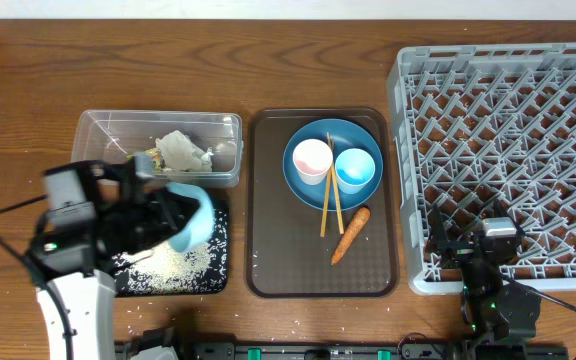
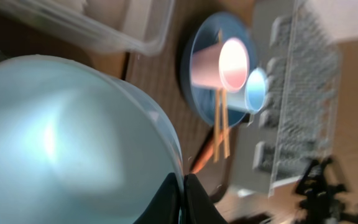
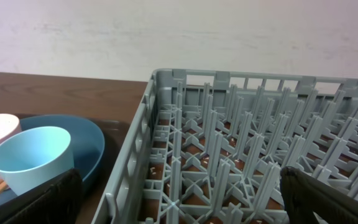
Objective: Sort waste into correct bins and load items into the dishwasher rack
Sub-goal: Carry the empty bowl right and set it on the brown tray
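Tilting on its side over the black tray [image 1: 220, 228], the light-blue bowl [image 1: 194, 216] is pinched at its rim by the left gripper [image 2: 183, 194], whose jaws are closed narrow on the thin wall, the bowl's mouth facing toward the wrist camera. White rice grains [image 1: 174, 265] lie scattered in the tray below it, which sits near the front-left corner of the bench [image 1: 28, 100]. Just behind the tray, toward the far edge, stands the clear tub [image 1: 90, 135] with a crumpled white tissue [image 1: 182, 150] inside and a scrap of yellow-green wrapper [image 1: 147, 156] beside it, partly hidden by the arm. At the middle of the bench lies the brown tray [image 1: 268, 250], carrying the dark-blue plate [image 1: 354, 130] at its far end; on the plate stand the white-pink cup [image 1: 313, 158] and the light-blue cup [image 1: 355, 168] side by side. The chopsticks [image 1: 330, 208] run from between the cups over the plate's front rim onto the tray, and the carrot [image 1: 351, 235] lies just beside their tips. Along the right edge sits the grey dishwasher rack [image 1: 508, 130], holding nothing that shows. The right gripper [image 1: 472, 245] hangs at the rack's front wall near the front edge, jaws spread wide and holding nothing.
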You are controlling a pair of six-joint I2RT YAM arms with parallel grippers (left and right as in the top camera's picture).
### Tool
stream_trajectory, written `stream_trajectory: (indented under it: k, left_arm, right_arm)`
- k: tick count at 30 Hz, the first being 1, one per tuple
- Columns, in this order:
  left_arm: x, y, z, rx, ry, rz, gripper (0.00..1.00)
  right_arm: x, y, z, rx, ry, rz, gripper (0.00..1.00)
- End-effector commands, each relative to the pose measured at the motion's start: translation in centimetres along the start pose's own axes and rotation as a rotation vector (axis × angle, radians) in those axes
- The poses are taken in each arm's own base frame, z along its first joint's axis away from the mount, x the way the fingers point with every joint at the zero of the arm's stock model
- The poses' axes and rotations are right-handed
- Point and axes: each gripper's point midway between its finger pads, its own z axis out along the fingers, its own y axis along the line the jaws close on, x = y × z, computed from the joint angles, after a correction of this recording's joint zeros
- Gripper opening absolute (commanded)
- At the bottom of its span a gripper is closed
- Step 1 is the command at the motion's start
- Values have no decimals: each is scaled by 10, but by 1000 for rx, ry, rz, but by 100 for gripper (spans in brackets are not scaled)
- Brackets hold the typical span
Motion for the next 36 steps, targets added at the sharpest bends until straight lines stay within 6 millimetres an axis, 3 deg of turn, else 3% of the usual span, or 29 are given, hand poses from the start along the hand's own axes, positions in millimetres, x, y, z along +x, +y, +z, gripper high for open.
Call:
stream_trajectory:
  k: [1,17,27,36]
  left_arm:
    - [4,0,7,-138,-10,16,6]
    - [75,-44,74,-297,141,323,6]
    - [125,-47,135,-357,304,425,6]
    - [130,-41,159,-380,327,423,6]
  right_arm:
    - [1,-2,0,9,2,-4,99]
    - [1,-2,0,9,2,-4,99]
    - [1,-2,0,9,2,-4,99]
    - [1,-2,0,9,2,-4,99]
